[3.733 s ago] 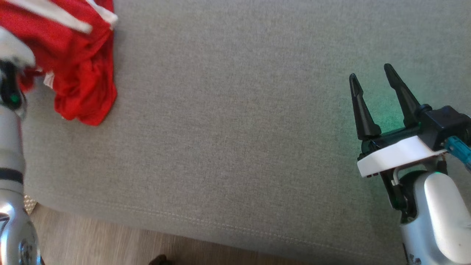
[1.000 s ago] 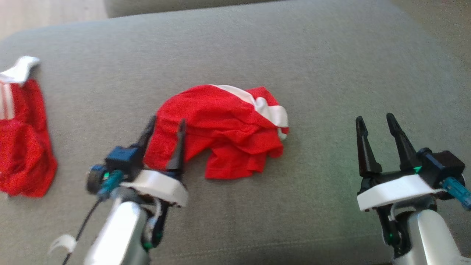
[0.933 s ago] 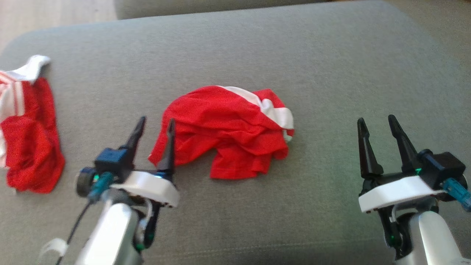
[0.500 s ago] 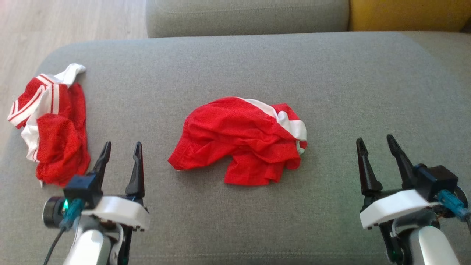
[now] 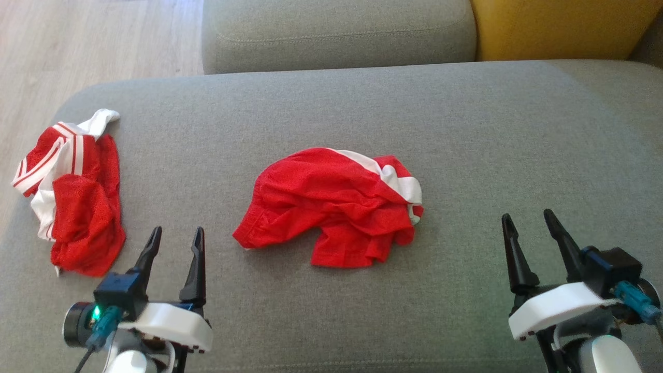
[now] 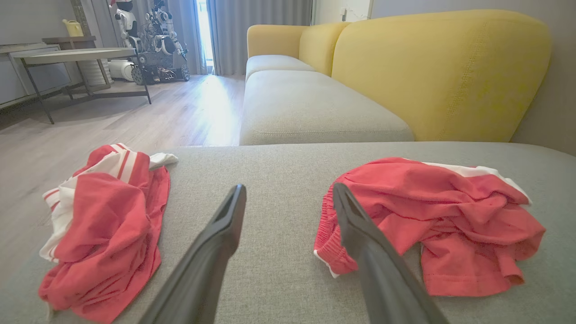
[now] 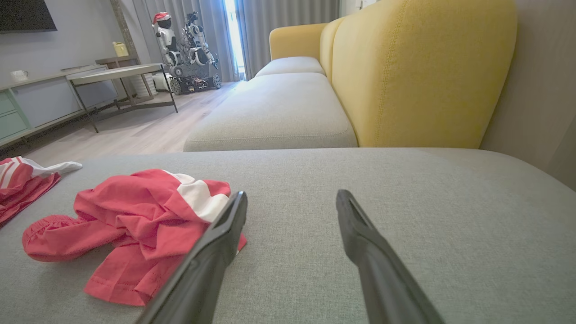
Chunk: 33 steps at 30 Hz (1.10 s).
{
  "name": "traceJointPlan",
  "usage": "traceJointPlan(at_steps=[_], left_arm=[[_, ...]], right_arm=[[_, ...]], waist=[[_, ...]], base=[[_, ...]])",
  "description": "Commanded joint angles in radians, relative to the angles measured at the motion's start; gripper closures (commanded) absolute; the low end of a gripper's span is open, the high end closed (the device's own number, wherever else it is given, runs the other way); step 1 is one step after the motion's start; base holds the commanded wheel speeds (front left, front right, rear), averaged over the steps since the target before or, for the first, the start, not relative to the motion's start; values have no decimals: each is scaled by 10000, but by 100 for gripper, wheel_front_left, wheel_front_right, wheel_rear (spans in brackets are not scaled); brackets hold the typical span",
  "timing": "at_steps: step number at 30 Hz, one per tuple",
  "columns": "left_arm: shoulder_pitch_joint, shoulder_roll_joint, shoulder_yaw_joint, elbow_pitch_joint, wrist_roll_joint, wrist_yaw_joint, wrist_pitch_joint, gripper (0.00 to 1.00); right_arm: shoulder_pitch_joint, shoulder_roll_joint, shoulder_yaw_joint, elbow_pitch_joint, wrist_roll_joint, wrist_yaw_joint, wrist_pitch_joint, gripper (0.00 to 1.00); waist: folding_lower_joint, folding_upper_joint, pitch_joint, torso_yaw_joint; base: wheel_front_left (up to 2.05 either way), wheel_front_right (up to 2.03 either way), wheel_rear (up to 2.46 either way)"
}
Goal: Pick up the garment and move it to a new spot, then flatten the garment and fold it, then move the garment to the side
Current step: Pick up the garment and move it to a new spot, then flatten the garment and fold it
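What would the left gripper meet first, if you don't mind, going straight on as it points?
Likely nothing soon: the left gripper points along bare sofa cushion between the red shorts and the red-and-white garment; the shorts lie nearer its line.

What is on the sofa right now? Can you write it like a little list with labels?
surface: grey sofa cushion
middle: crumpled red garment with a white band, lying loose
left end: another red and white garment, bunched up
left gripper: fingers apart, empty, on the near side between the two garments
right gripper: fingers apart, empty, to the right of the middle garment
behind: yellow backrest
folding: not yet begun
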<state>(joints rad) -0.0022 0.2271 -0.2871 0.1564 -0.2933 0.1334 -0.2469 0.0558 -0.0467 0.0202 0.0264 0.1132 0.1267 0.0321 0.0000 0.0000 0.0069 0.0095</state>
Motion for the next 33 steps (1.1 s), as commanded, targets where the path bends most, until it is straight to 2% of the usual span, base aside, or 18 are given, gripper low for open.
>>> traceJointPlan(at_steps=[1,24,33], left_arm=[[-335,265,334,-403,-54,78,-11,0],[-394,350,231,-529,-224,215,110,0],[-722,351,94,-623,-180,191,110,0]], right_arm=[[-208,-60,161,-450,-13,40,-9,0],[-184,-40,252,-536,258,40,-12,0],[-461,-38,83,-282,325,40,91,0]], waist=[[0,0,-22,-20],[0,0,27,17],[0,0,449,216]], base=[[0,0,0],[0,0,0],[0,0,0]])
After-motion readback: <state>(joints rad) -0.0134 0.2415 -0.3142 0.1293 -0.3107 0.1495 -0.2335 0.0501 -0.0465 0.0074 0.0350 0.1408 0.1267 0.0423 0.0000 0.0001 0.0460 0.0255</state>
